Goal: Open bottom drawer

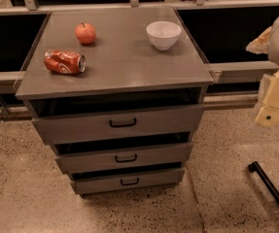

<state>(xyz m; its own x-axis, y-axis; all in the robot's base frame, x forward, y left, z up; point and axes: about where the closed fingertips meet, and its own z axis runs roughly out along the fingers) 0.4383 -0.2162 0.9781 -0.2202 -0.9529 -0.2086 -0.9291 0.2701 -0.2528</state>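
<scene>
Dim, warm amber light tints everything. It seems to fall from overhead: the apple (85, 33), the can (64, 61) and the bowl (163, 34) throw short, soft shadows on the desk (119, 72). The bowl's rim is the brightest spot, a muted pinkish white. Under the desk's lip and above the bottom drawer (129, 181), the gaps sink into black. The pincer (268, 118), hanging at the right edge beside the desk, looks washed pale yellow. Behind the desk the background drops to near black.
</scene>
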